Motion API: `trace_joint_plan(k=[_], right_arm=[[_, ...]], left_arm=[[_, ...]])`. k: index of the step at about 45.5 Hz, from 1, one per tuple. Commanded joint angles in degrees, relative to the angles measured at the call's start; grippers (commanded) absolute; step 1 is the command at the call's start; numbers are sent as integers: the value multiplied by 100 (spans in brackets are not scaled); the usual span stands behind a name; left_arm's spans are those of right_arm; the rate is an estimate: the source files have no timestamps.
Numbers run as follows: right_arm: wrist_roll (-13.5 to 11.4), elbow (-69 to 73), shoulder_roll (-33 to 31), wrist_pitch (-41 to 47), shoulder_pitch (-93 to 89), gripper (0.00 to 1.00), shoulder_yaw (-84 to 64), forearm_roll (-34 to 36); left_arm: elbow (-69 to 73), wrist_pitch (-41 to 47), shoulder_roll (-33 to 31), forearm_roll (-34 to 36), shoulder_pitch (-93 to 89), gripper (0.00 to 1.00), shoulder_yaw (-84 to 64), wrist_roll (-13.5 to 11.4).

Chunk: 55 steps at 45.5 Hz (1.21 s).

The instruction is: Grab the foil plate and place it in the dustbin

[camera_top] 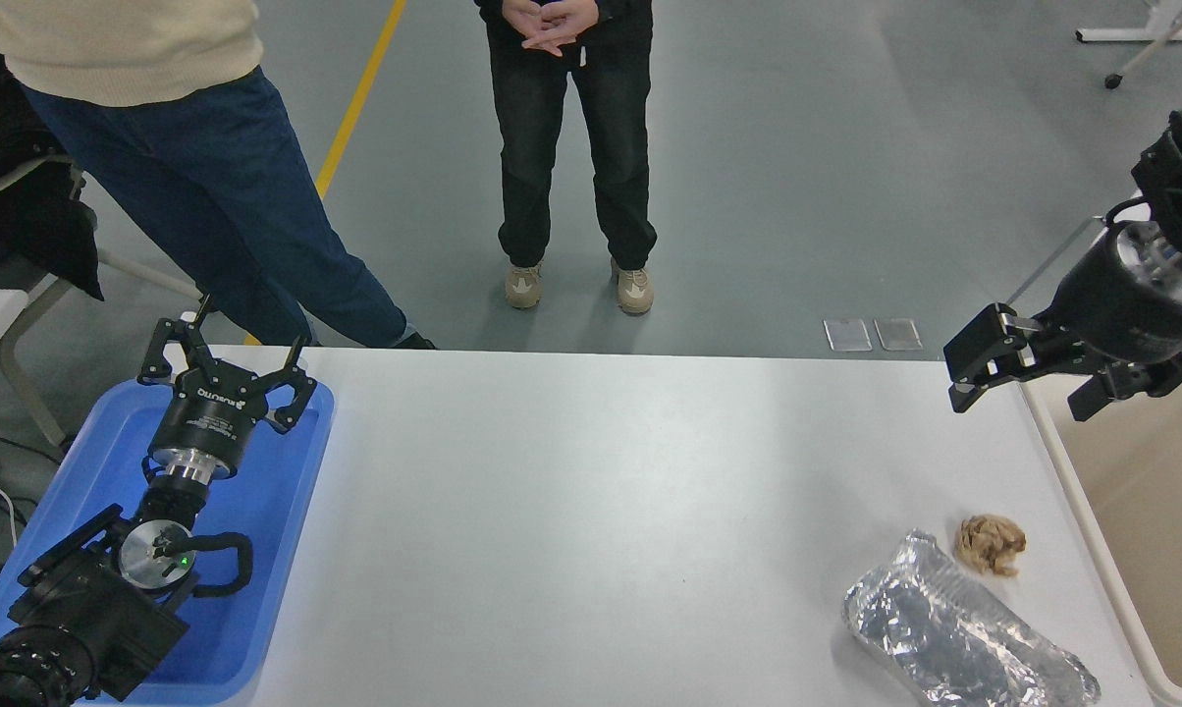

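The foil plate [964, 633], a crinkled silver oblong tray, lies on the white table [601, 511] at its near right corner. The cream-beige dustbin [1131, 511] stands just right of the table, cut off by the picture's edge. My right gripper [1031, 385] hangs open and empty above the table's far right corner, at the bin's far left rim and well beyond the foil plate. My left gripper [226, 346] is parked open and empty over the blue tray at the lower left.
A small brown crumpled paper wad [990, 543] lies just beyond the foil plate. A blue plastic tray [267, 511] sits at the table's left end. Two people stand at the far side: legs in blue jeans [218, 206] at left, black trousers [571, 147] in the middle.
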Motion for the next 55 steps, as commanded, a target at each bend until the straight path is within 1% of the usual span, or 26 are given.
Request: trace_joint_plan(k=[1, 4, 8, 11, 15, 19, 23, 26, 33, 38, 48, 55], right_arm=[[-261, 7, -299, -178, -746, 100, 397, -1611], [-279, -11, -474, -371, -940, 100, 529, -1929], [-279, -20, -694, -696, -1054, 100, 626, -2070], [-279, -11, -747, -880, -1299, 98, 705, -2166], [-314, -11, -721, -1170, -1800, 92, 916, -2675], [-463, -11, -747, -1443, -2275, 92, 1144, -3238], [-657, -29, -800, -1724, -2741, 92, 1451, -3485], [-718, -160, -896, -1953, -3057, 92, 1689, -3538], [-727, -591, -853, -2471, -3892, 92, 2076, -3625], [-719, -626, -853, -2498, -4183, 92, 2190, -3898], [-719, -626, -844, -2516, -4570, 91, 2472, -3925], [-727, -653, -704, -3183, -4886, 90, 2463, -3933]], left_arm=[[0, 0, 0, -1, 0, 100, 0, 0], [0, 0, 0, -1, 0, 100, 0, 0], [0, 0, 0, -1, 0, 100, 0, 0], [0, 0, 0, -1, 0, 100, 0, 0], [0, 0, 0, -10, -8, 100, 0, 0], [0, 0, 0, -1, -8, 100, 0, 0], [0, 0, 0, -1, -8, 100, 0, 0], [0, 0, 0, -1, -8, 100, 0, 0], [0, 0, 0, -1, -17, 100, 0, 9], [0, 0, 0, 7, -17, 100, 0, 9], [0, 0, 0, 7, -17, 100, 0, 9], [0, 0, -9, 7, -17, 100, 0, 9]])
